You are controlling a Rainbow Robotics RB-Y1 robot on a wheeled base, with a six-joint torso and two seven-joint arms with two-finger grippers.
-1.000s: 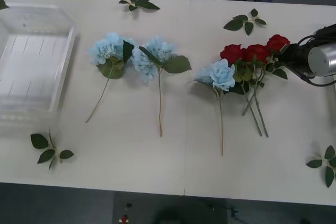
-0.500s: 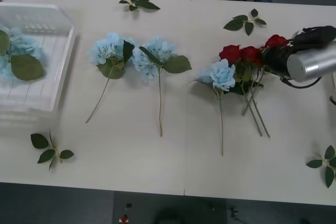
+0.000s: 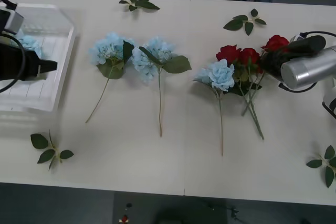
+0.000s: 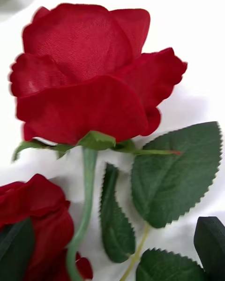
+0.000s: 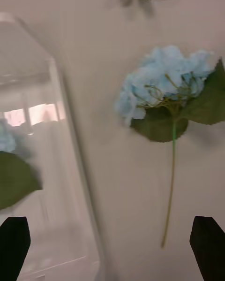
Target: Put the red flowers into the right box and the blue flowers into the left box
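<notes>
Far left: left gripper [image 3: 46, 66] now hangs over the left box [image 3: 63, 56], which a second ago held a blue flower with no arm above it. One of the blue flowers [image 3: 30, 43] lies inside the box at its far end, partly behind the arm. The wrist view has the two black fingertips [image 5: 208, 246] spread wide with nothing between them, so I judge the drop done: one blue head delivered. Centre of the table [image 3: 157, 161]: two blue heads [image 3: 107, 51] and [image 3: 152, 56] lie side by side, stems pointing near, unchanged. Right of centre: a fourth blue head [image 3: 221, 74] touches the cluster of red flowers [image 3: 250, 55]. Right gripper [image 3: 275, 61] has pushed in from the right edge to the rightmost rose [image 3: 276, 42], and the rose stems have swung slightly left since a second ago. This claw is open, not shut on a stem; its wrist view has the bloom [image 4: 89, 74] close up. No red flower boxed yet. No brand, label or writing readable anywhere.
</notes>
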